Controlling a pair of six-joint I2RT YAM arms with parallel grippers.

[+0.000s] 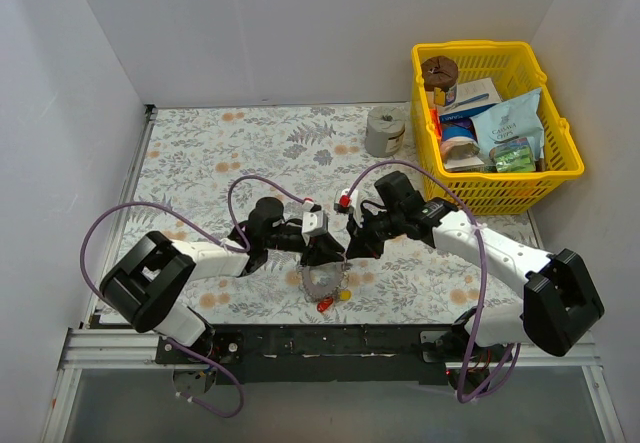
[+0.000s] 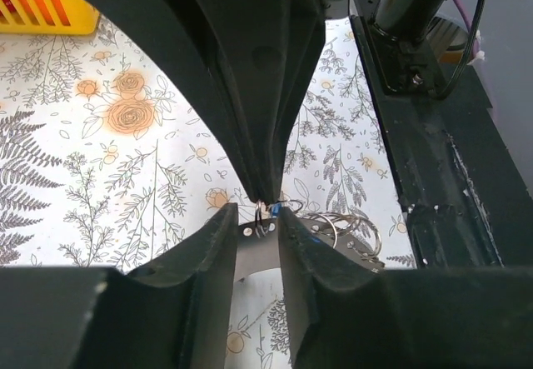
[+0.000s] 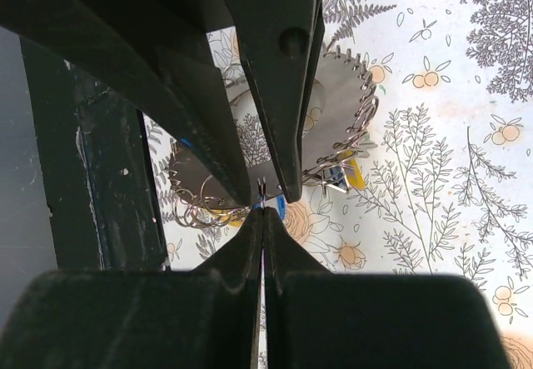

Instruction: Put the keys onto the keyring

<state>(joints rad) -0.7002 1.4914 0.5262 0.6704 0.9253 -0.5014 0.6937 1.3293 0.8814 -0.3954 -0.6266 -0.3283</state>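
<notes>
The keyring [image 1: 320, 281], a flat grey toothed ring, sits between my two grippers near the table's front edge. My left gripper [image 1: 322, 250] is partly open and does not hold the ring's band; the left wrist view shows the band [image 2: 256, 256] beyond the fingers [image 2: 258, 215]. My right gripper [image 1: 355, 238] is shut, its tips [image 3: 262, 212] pinching a thin wire loop at the ring's edge [image 3: 341, 94], beside the blue key [image 3: 281, 208]. The yellow key [image 3: 356, 173] lies under the ring. The red key [image 1: 325, 305] lies just in front of it.
Several loose split rings [image 2: 350, 231] hang at the keyring's side. A yellow basket [image 1: 497, 178] of packets stands at the back right, a grey roll [image 1: 385, 131] beside it. The black base rail [image 1: 330, 341] runs right in front of the keys.
</notes>
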